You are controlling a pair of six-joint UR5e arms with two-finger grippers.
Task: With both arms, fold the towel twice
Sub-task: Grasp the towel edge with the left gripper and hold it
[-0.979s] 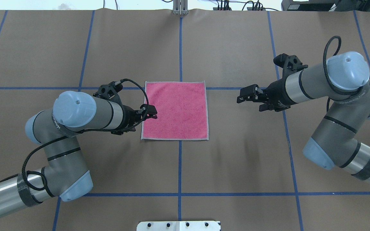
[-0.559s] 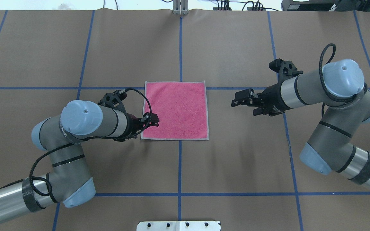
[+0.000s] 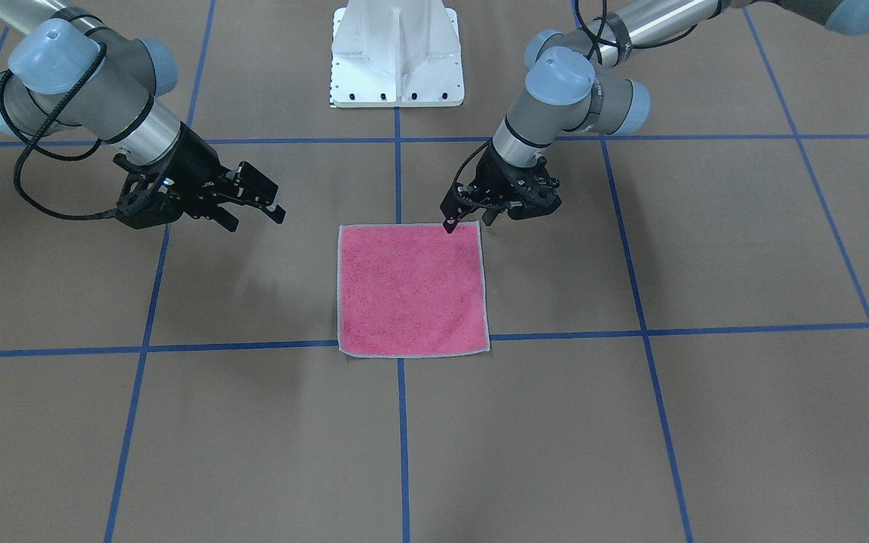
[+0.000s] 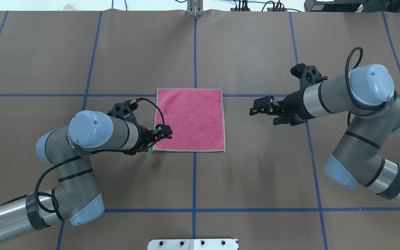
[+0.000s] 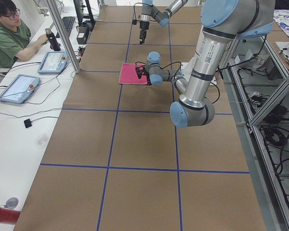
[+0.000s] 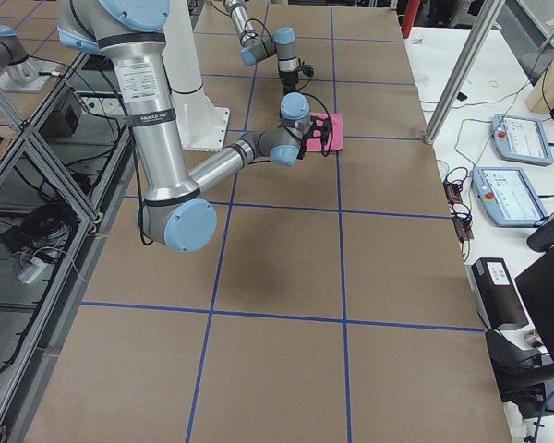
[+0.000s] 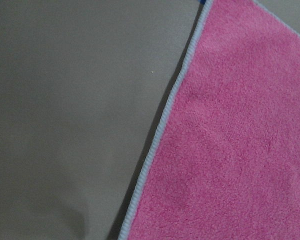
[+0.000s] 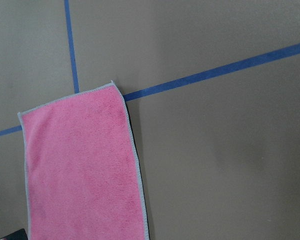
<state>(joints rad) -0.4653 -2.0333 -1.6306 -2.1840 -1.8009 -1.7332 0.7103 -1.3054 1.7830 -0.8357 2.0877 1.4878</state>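
Note:
The towel (image 4: 189, 119) lies flat and square on the table's middle, pink face up, with light grey edging; it also shows in the front view (image 3: 412, 290). My left gripper (image 4: 168, 133) hangs low over the towel's left edge near its near-left corner, jaws apart and empty; in the front view it (image 3: 469, 220) is at the towel's top right corner. The left wrist view shows the towel's edging (image 7: 160, 135) close below. My right gripper (image 4: 254, 107) is open and empty, well to the right of the towel, above the table. The right wrist view shows the towel (image 8: 85, 170) from afar.
The brown table cover carries a grid of blue tape lines (image 4: 194, 52). The white pedestal base (image 3: 395, 53) stands at the robot's edge. An operator (image 5: 9, 38) and tablets (image 5: 53, 61) are at a side desk beyond the table's far edge.
My left gripper has moved along the towel's left edge toward the robot and lower. My right gripper has shifted a little left, toward the towel. The towel has not moved.

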